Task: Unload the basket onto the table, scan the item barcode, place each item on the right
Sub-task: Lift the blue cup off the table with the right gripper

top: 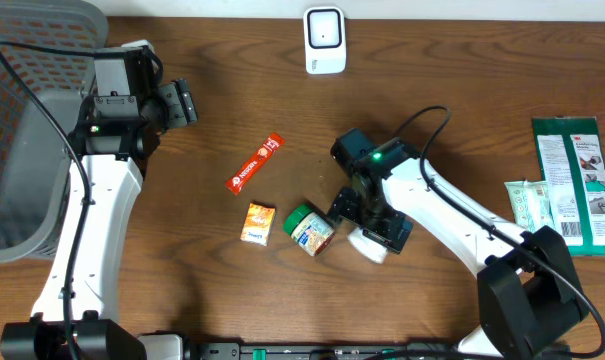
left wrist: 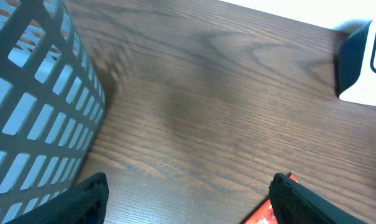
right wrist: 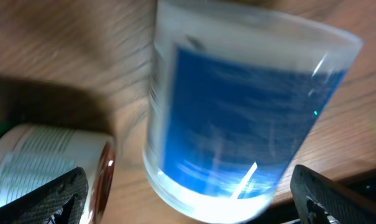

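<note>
Our right gripper point(right wrist: 203, 200) is wide open and holding nothing, straddling the blue-labelled tub point(right wrist: 237, 118), which looks to lie on its side on the table just beside the green-lidded jar point(top: 310, 228). The left gripper point(left wrist: 188, 202) is also open and empty. Risk: the tub is round, so an off-centre close could roll it out or bump the jar. We also can't see the barcode, so it may reach the scanner point(top: 324, 40) facing away.

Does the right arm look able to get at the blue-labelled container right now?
Probably yes: its open fingers straddle the blue-labelled container lying on the table, with nothing between. The green-lidded jar lies close beside one finger and might crowd it.
</note>
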Controlling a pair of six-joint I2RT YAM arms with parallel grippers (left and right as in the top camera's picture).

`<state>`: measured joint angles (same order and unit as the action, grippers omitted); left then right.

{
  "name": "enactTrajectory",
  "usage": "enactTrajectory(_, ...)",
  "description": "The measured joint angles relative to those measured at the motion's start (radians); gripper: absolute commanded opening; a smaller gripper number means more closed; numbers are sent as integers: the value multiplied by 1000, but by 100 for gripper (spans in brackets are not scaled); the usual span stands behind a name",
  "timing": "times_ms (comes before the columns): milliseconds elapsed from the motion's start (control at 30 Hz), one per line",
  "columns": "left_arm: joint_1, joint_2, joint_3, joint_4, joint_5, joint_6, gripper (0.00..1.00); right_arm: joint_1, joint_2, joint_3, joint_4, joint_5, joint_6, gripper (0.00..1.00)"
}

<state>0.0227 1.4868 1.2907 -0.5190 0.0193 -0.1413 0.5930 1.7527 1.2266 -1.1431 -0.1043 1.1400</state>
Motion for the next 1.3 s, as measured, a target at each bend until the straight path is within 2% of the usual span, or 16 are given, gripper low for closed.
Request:
enactTrajectory(133,0,0,0,0,0,0,83,-3,0,0,40,50,-6,97)
enactTrajectory(267,0,0,0,0,0,0,83,-3,0,-2,146,18,-132,99)
enactTrajectory(433,0,0,0,0,0,0,83,-3,0,-2,132,-19,-182,99)
enactTrajectory(533,0,0,0,0,0,0,83,-3,0,-14,200,-19,-175,84)
enactTrajectory(567,0,0,0,0,0,0,83,-2,0,-26,259,-16,-169,82)
enactTrajectory(667,0,0,0,0,0,0,83,-1,0,-65,386,-14,-157,89)
enactTrajectory(800,0,0,0,0,0,0,83,-2,0,-76,384,-7,-162,99)
enactTrajectory(967,0,0,0,0,0,0,83,-18,0,-69,294,1,-196,99)
enactTrajectory(1300,0,0,0,0,0,0,83,-29,0,-64,285,19,-237,98)
